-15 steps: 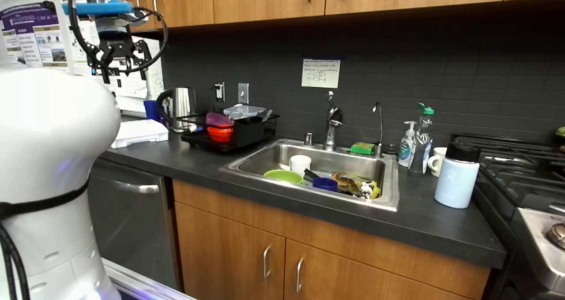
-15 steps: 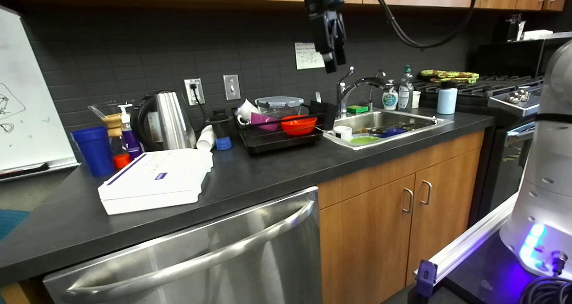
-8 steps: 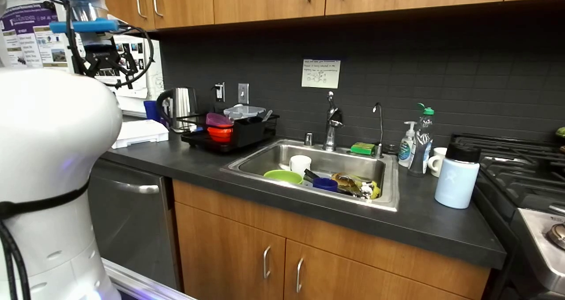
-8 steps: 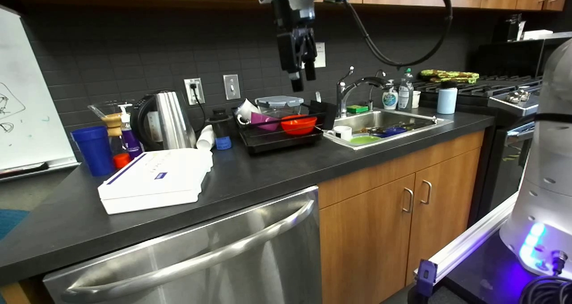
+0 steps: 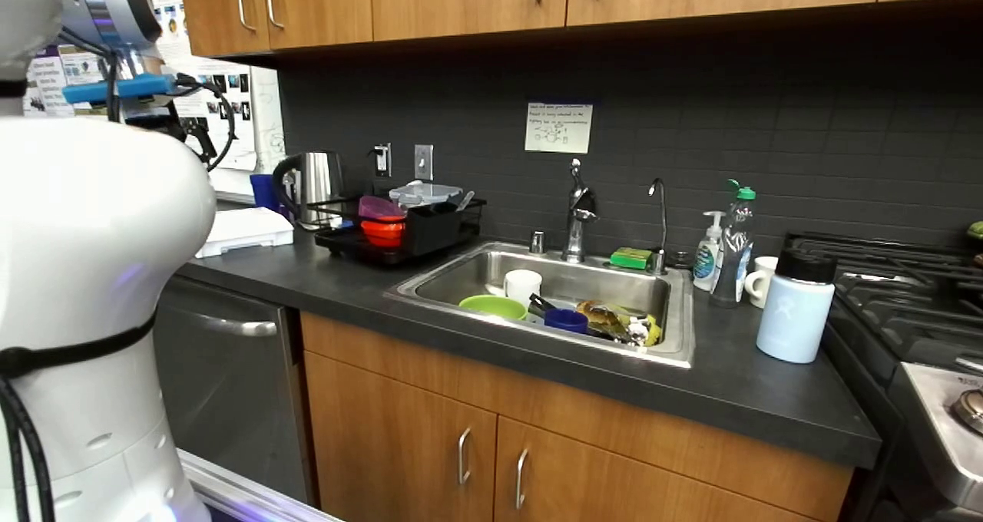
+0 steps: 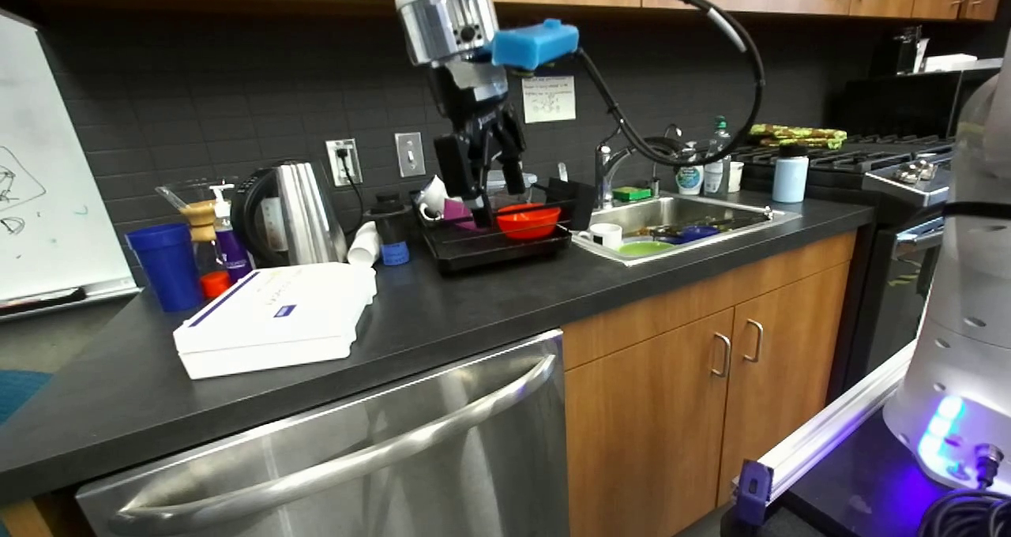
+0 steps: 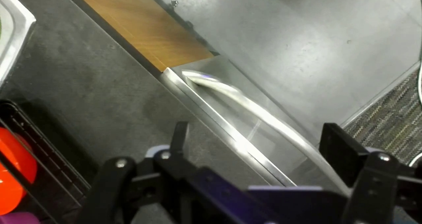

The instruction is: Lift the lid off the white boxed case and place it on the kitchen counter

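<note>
The white boxed case (image 6: 268, 358) sits on the dark kitchen counter (image 6: 474, 308), with its flat white lid (image 6: 304, 304) on top, bearing faint print and a small purple mark. In an exterior view the case (image 5: 246, 232) is partly hidden by the robot's arm. My gripper (image 6: 499, 197) is in the air in front of the dish rack, to the right of the case and higher than it, apart from it. In the wrist view my gripper (image 7: 255, 135) has its fingers wide apart with nothing between them. The case and lid are out of the wrist view.
A steel kettle (image 6: 304, 221), a blue cup (image 6: 166, 264) and bottles stand behind the case. A black dish rack (image 6: 505, 249) with a red bowl (image 6: 528, 221) is near the gripper. The dishwasher handle (image 7: 263, 113) lies below the counter's front edge. A sink (image 5: 430, 284) is further along.
My gripper has moved down, and leftward in both exterior views, coming closer to the case. It stays empty. The case and lid have not moved.
</note>
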### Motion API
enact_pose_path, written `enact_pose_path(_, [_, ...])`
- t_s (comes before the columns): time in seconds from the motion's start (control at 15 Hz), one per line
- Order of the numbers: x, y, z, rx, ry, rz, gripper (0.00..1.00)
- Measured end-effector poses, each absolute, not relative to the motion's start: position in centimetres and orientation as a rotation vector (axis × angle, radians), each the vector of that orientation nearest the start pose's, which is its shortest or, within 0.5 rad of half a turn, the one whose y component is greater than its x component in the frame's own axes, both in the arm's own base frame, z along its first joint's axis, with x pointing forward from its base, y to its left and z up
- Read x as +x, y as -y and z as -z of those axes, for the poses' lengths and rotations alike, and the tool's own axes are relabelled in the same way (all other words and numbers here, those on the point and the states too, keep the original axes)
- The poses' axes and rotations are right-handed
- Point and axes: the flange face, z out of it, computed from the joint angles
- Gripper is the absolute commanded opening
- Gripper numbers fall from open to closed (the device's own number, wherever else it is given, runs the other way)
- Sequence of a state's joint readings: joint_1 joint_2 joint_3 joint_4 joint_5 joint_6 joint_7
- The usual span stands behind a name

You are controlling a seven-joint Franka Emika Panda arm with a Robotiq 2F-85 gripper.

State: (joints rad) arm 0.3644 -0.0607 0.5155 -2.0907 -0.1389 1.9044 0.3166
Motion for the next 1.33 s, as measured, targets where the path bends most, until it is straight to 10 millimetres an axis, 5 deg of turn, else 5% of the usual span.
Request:
enact_pose_path(0.27, [32.9,-43.9,-41.5,-3.208,0.991,0.019,1.0])
enact_pose_path(0.53, [34.9,-47.3,-43.5,-3.166,0.797,0.174,1.0])
enact_pose_path(0.93, [42.9,-47.1,-47.5,-3.113,0.3,0.251,1.0])
enact_pose_path(1.33, [46.2,-47.6,-45.8,-3.113,-0.191,0.14,1.0])
